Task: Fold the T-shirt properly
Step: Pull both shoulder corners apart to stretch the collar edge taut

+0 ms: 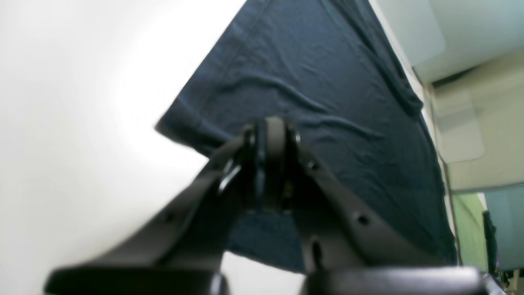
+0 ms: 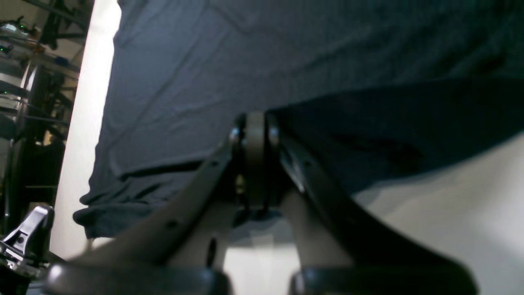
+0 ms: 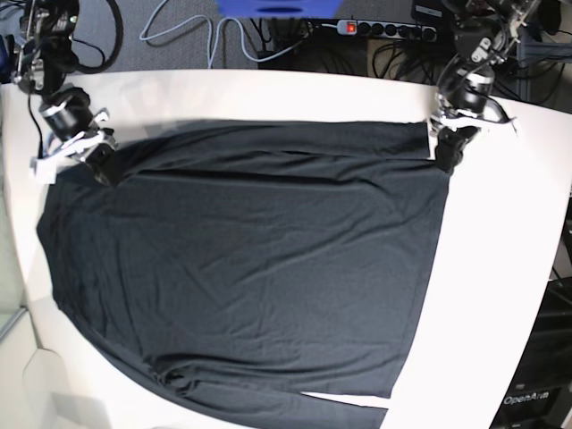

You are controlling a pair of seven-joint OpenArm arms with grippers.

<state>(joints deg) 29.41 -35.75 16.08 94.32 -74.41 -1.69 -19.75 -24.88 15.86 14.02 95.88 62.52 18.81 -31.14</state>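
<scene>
left wrist: left pincer (image 1: 270,127) pressed together over the t-shirt (image 1: 327,102), near its edge; a grip cannot be told.
right wrist: right pincer (image 2: 254,123) pressed together beside a raised fold.
base: t-shirt spread across the white counter (image 3: 509,268); folding barely begun.

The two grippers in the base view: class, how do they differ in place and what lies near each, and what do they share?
The left gripper is at the shirt's far corner on that view's right; the right gripper is at the far corner on its left. Bare white counter lies behind the left gripper, while a grey cable lies nearer the right one. Both have jaws shut at the shirt's edge; whether cloth is pinched cannot be told.
</scene>
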